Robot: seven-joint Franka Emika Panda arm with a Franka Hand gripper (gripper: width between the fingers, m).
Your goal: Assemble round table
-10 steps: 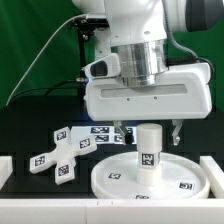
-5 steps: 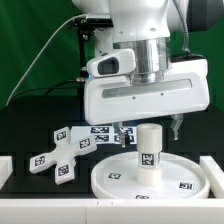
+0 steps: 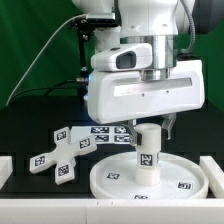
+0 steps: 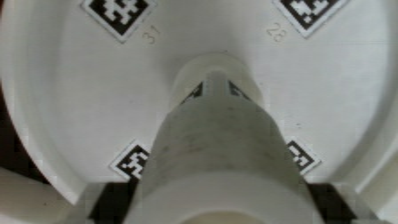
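Observation:
The white round disc (image 3: pixel 112 184) lies flat at the front of the table. The short white post (image 3: pixel 148 155) stands upright on its middle. My gripper (image 3: pixel 148 128) hangs directly over the post, with one finger on each side of its top and a small gap showing only on the exterior view's right. In the wrist view the post (image 4: pixel 222 150) fills the middle, over the disc (image 4: pixel 71 90), between my gripper (image 4: pixel 222 202) and its dark fingertips (image 4: pixel 116 203). The cross-shaped foot piece (image 3: pixel 55 155) lies on the table to the exterior view's left of the disc.
The marker board (image 3: pixel 100 132) lies flat behind the disc, partly hidden by my hand. A white block (image 3: pixel 5 172) sits at the exterior view's left edge and another (image 3: pixel 217 172) at the right edge. A green backdrop stands behind.
My hand has shifted a little and turned a lot above the post. The fingers now stand closer to the post's sides than a second ago. Post and disc have shifted slightly to the exterior view's left; the foot piece has not moved.

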